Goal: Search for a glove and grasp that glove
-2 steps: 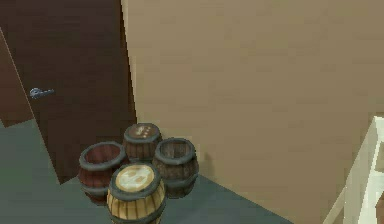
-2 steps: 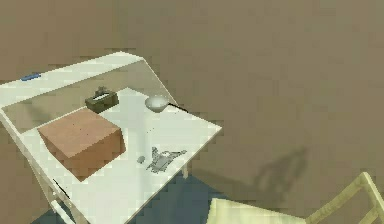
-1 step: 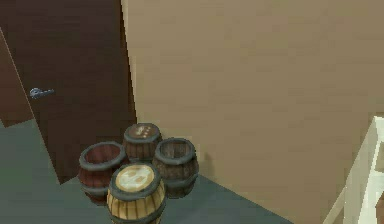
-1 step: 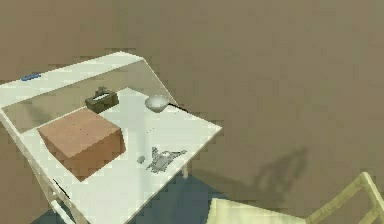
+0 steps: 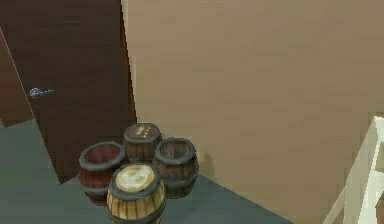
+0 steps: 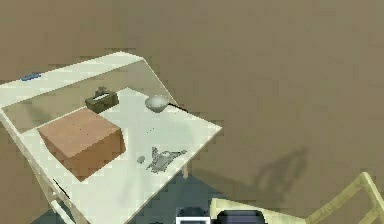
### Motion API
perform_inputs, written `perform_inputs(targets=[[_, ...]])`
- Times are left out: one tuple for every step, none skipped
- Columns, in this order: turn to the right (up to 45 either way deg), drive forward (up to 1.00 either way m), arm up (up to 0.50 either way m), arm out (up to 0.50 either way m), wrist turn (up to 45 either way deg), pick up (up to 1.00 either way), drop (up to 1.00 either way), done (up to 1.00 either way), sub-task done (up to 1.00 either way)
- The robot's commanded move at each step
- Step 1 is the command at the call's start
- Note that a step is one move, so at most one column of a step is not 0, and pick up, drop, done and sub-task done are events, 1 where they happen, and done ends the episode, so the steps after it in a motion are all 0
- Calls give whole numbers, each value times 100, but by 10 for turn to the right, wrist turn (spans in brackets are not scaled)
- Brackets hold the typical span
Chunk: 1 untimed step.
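door: dark brown door [image 5: 75, 80] on the forward view's left, metal handle [image 5: 40, 93] near its left edge

wall: plain tan wall [image 5: 250, 90] next to the door, taking up most of the forward view

barrels: four wooden barrels [image 5: 140, 170] bunched tight on the dark floor [image 5: 30, 170] at the foot of the wall. The one nearest the camera is paler with a light top, and the other three are darker.

cream frame: a pale cream bit of furniture [image 5: 365, 175] pokes in at the forward view's lower right corner, can't tell what it is

desk: cream desk [image 6: 190, 130] on the arm side view's left, against a brown wall

box: brown cardboard box [image 6: 82, 143] sitting on the desk, toward its left half

small stuff: an olive-dark lump [image 6: 100, 100] farther back on the desk, and a grey rounded blob [image 6: 157, 101] just to its right. There's also a tiny blue thing [image 6: 32, 75] at the far left corner.

glove: honestly can't say for sure. The closest match is a flat grey splayed thing [image 6: 160, 157] lying on the desk right of the box, near the desk's front edge.

gripper: the gripper [image 6: 232, 215] is just a dark body at the arm side view's bottom edge with a white square [image 6: 190, 218] on its left. I can't make out the fingers, so I can't tell how they stand or if they've got anything.

slats: pale cream slats [image 6: 350, 195] in the arm side view's lower right
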Motion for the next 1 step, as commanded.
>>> perform_inputs(targets=[[0,0,0,34,0,0,0,0,0]])
